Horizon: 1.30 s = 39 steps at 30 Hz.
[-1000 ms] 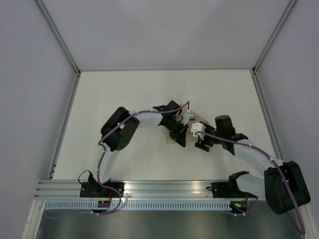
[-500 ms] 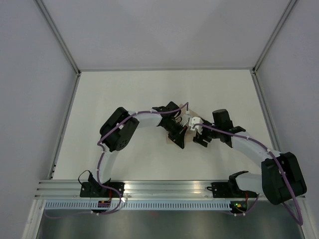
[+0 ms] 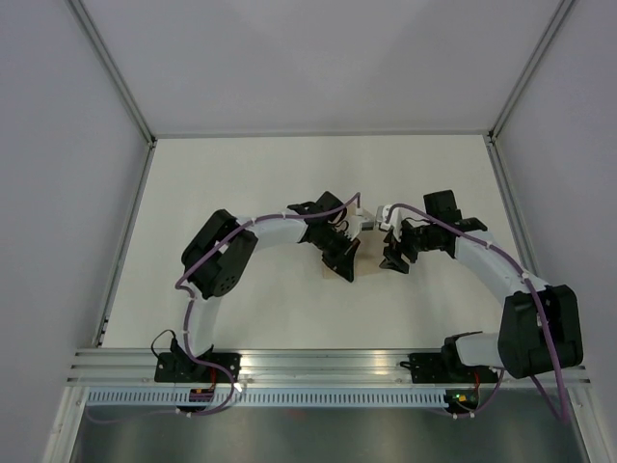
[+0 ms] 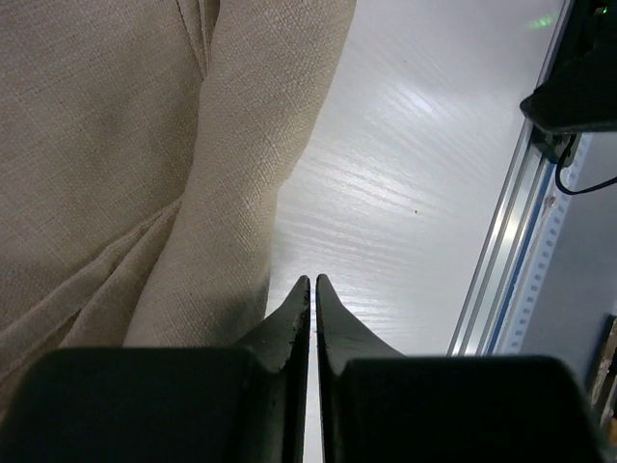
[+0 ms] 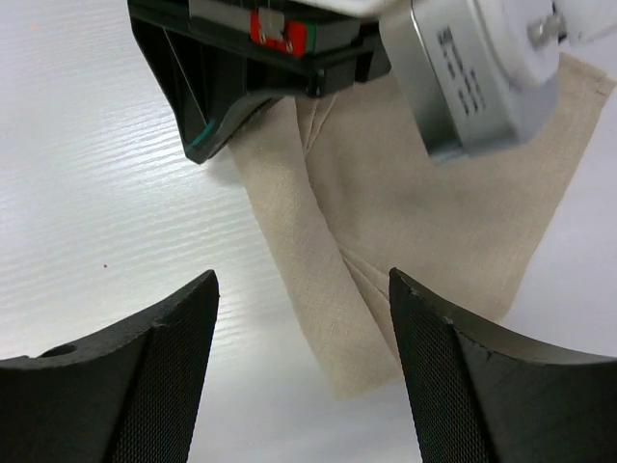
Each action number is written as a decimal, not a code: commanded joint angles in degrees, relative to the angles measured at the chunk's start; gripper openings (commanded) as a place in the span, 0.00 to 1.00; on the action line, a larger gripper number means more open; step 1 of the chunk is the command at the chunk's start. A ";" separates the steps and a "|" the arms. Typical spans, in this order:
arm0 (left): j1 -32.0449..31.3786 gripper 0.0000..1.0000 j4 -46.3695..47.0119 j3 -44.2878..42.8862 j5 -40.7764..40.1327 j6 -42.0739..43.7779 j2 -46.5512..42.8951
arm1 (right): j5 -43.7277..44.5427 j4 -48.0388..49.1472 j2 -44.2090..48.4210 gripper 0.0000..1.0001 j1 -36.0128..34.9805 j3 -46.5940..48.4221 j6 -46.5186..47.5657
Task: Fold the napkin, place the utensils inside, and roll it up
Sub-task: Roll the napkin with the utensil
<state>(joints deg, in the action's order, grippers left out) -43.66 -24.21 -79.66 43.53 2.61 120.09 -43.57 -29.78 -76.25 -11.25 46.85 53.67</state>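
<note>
White table | grey walls | folded beige napkin mid-table

White table, one napkin on it.
The beige cloth lies folded and creased near the frame's middle.

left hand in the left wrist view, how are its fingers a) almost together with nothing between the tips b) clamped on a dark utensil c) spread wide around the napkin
a: the left hand has its tips nearly meeting over the table, with the napkin beside them.
</note>
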 commanded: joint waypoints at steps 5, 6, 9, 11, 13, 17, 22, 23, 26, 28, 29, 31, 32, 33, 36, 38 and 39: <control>1.03 0.09 3.72 3.72 0.59 -5.95 -10.66 | -8.11 -6.34 0.14 0.77 2.54 4.21 3.11; 1.29 0.09 4.16 4.24 0.33 -6.91 -11.63 | -8.37 -6.43 -0.13 0.77 2.54 4.48 2.85; 2.34 0.09 8.11 7.31 -1.68 -10.42 -17.50 | -9.51 -7.92 -1.36 0.77 2.98 5.18 3.28; 2.79 0.10 13.01 11.00 -4.75 -13.66 -24.16 | -10.30 -9.58 -2.15 0.77 3.42 5.97 3.63; 3.75 0.14 15.58 13.64 -8.00 -15.26 -28.58 | -10.92 -10.21 -2.59 0.77 3.69 6.41 3.55; 7.79 0.21 22.43 14.27 -15.49 -22.43 -38.69 | -11.45 -9.78 -3.73 0.77 3.69 7.29 2.23; 20.09 0.23 39.64 13.30 -5.69 -39.85 -40.64 | -11.62 -8.37 -4.52 0.77 3.69 8.08 0.39; 21.15 0.24 42.89 13.47 -4.08 -44.92 -39.86 | -11.45 -7.84 -4.61 0.77 3.69 7.73 -0.49; 24.06 0.34 52.23 13.91 0.41 -51.28 -37.48 | -8.56 -6.00 -6.01 0.77 2.37 7.55 -1.20; 24.32 0.35 51.73 14.00 -0.71 -49.73 -38.61 | -6.54 -4.51 -7.68 0.77 0.27 7.29 -1.02; 24.32 0.37 51.72 14.26 -1.77 -47.29 -39.66 | -3.83 -3.54 -8.12 0.77 -0.70 6.51 -1.02; 24.32 0.43 52.42 16.72 -5.62 -45.16 -42.82 | -0.65 1.53 -8.74 0.77 -3.42 5.10 -2.42; 24.24 0.46 52.59 17.42 -7.21 -42.89 -46.32 | 0.67 2.96 -9.18 0.77 -4.22 3.87 -2.78; 24.15 0.48 52.94 19.00 -8.88 -41.91 -48.01 | 2.42 4.10 -9.44 0.77 -5.62 3.43 -2.87; 23.88 0.62 51.20 19.72 -14.59 -37.60 -53.02 | 3.75 5.96 -12.68 0.77 -6.24 4.21 -3.66; 23.88 0.62 49.88 20.15 -15.66 -36.80 -54.69 | 4.72 6.83 -13.57 0.76 -6.24 4.04 -3.83; 23.97 0.62 49.52 20.24 -15.75 -36.80 -55.14 | 5.51 7.10 -13.84 0.76 -6.24 3.95 -3.84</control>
<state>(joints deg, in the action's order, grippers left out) -19.53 23.07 -59.57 31.92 -37.85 68.25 -40.49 -27.27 -89.01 -17.56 50.78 50.43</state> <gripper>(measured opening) 0.618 0.764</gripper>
